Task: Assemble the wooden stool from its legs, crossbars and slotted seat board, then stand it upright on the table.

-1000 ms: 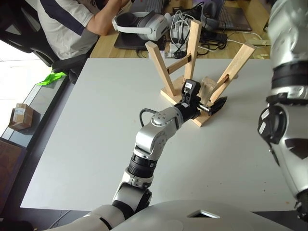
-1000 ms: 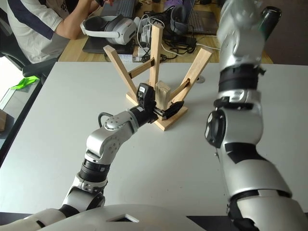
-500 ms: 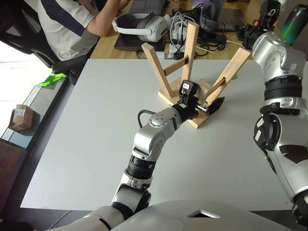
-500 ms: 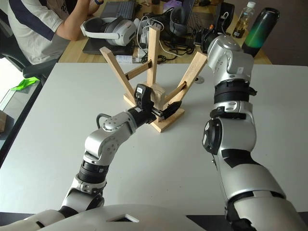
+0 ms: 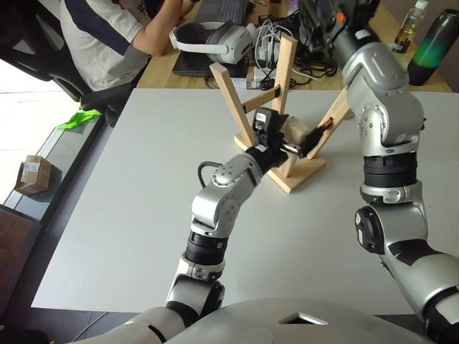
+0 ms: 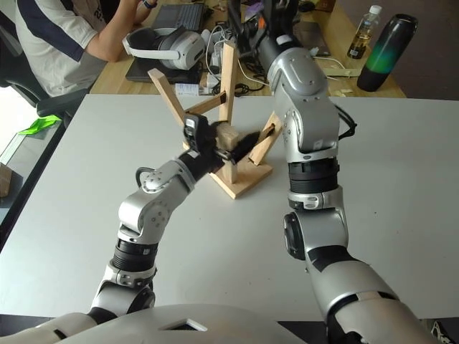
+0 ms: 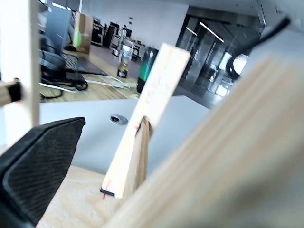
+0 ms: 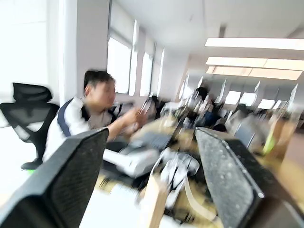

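The wooden stool [image 5: 299, 174] rests upside down on the white table [image 5: 143, 215], its seat board flat on the tabletop and its legs [image 5: 231, 97] splayed upward with crossbars between them. My left gripper [image 5: 305, 143] reaches in among the legs just above the seat board and is wide open. One of its black pads [image 7: 40, 159] shows beside a leg [image 7: 149, 111]. My right gripper [image 6: 267, 14] hangs open high over the leg tops, and a leg end [image 8: 154, 199] shows below its fingers [image 8: 71, 175].
Behind the table's far edge a desk holds a headset [image 5: 208, 36], cables, a laptop and bottles [image 5: 436, 36]. A seated person [image 5: 93, 36] is at the back left. The table's left edge drops to the floor. Bare tabletop lies left of and in front of the stool.
My right arm has swung from the right side up and over the stool's legs. My left gripper has shifted left and up a little.
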Motion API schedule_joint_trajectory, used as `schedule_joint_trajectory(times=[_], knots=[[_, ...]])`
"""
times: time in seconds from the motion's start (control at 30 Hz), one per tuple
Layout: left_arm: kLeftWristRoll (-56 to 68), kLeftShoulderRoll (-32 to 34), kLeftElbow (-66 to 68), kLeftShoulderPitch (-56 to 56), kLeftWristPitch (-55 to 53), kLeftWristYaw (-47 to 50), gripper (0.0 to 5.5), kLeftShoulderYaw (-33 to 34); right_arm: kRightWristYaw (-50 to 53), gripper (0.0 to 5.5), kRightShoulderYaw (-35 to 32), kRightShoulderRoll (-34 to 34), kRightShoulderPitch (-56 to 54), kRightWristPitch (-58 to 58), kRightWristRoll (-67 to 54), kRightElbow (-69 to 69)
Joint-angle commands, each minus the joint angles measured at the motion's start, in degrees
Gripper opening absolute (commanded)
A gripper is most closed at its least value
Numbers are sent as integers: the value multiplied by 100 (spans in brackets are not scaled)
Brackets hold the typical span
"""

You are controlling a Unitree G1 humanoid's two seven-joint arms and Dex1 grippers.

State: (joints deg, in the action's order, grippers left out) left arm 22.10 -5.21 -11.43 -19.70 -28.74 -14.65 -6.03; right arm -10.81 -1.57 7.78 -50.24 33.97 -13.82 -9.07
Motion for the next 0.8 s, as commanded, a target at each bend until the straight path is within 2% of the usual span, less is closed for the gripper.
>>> schedule_joint_trajectory(times=[0.03, 0.1, 0.2, 0.27, 0.43, 0.53, 0.57, 0.7, 0.8], knots=[[11, -499, -469, -104, 1137, 958, 516, 941, -747, 342, 218, 570, 1010, 2707, -516, -594], [-11, -437, -577, -165, 1331, 1267, 516, 1140, -1324, 342, 523, 1087, 1465, 3125, -587, -581], [49, -481, -615, -55, 1346, 1415, 516, 1030, -1472, 342, 899, 1224, 1390, 2763, -332, -565], [90, -525, -659, 94, 1361, 1420, 516, 883, -1207, 342, 877, 1044, 1327, 1988, -96, -500], [29, -475, -399, 201, 1706, 1565, 516, 949, -811, 342, 227, 85, 597, -202, -247, 64], [-11, -424, -132, 147, 1958, 1598, 516, 1007, -1035, 342, 71, 31, 547, -602, -422, 312], [-12, -416, -82, 135, 2016, 1604, 516, 1012, -1057, 342, 30, 74, 574, -456, -472, 252], [-38, -425, -28, 137, 2143, 1652, 516, 958, -1027, 342, 525, 477, 1083, 2273, -292, -1313], [-1, -412, -41, 108, 2116, 1680, 516, 960, -1076, 342, 696, 470, 1289, 2805, -312, -1335]])
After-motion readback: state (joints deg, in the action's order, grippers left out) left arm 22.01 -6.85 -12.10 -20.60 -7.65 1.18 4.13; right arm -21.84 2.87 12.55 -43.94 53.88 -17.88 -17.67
